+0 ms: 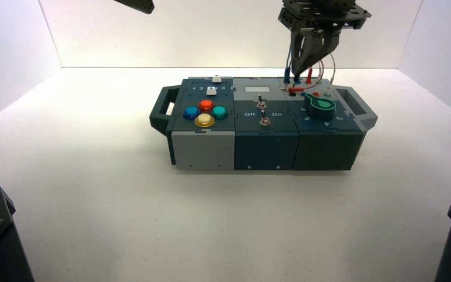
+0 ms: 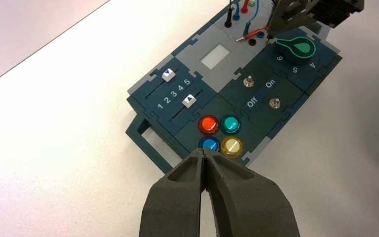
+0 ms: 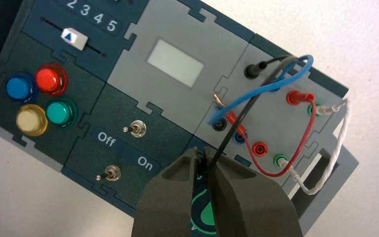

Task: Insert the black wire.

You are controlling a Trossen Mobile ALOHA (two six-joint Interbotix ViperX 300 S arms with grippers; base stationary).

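Thin matte black wire (image 3: pixel 244 111), arching from a socket at the box's far edge, its lower end pinched in the right gripper (image 3: pixel 205 163) — dark, angular — over the box's right panel (image 3: pixel 271 118), looping blue lead (image 3: pixel 276 88) alongside, left gripper (image 2: pixel 204 153) pressed together left of the box.

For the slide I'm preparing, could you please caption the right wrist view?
Right gripper gripping the black wire, one end plugged into the box's grey panel.

Plain pale walls (image 1: pixel 223 29), bright light.
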